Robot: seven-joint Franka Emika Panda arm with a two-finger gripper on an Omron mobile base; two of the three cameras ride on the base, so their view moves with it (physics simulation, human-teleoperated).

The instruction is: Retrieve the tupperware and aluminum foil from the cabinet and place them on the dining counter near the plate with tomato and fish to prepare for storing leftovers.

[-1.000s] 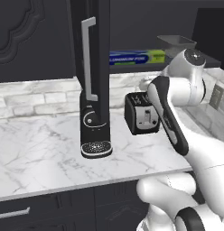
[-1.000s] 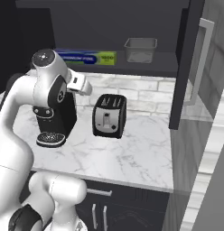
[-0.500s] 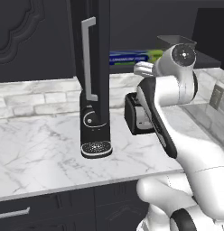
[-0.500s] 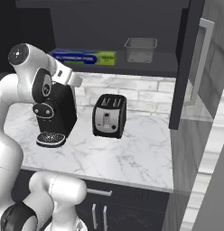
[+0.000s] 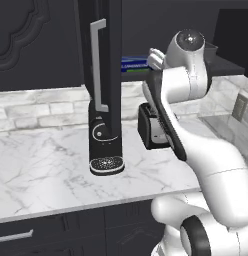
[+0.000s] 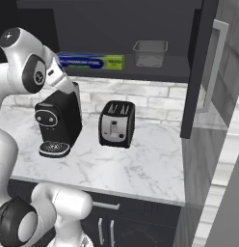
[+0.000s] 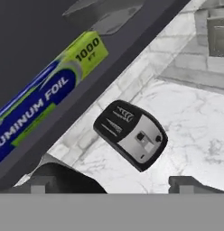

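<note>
We face the open black wall cabinet, nothing collected yet.

From the left base, the arm hides most of the shelf. From the right base, the long slim blue aluminum foil box and see-through light grey plastic tupperware tub sit apart on the shelf above the black toaster and black coffee machine. In the hand view, our gripper has its fingers apart, empty; reaching from here, we risk clipping the shelf edge.
</note>
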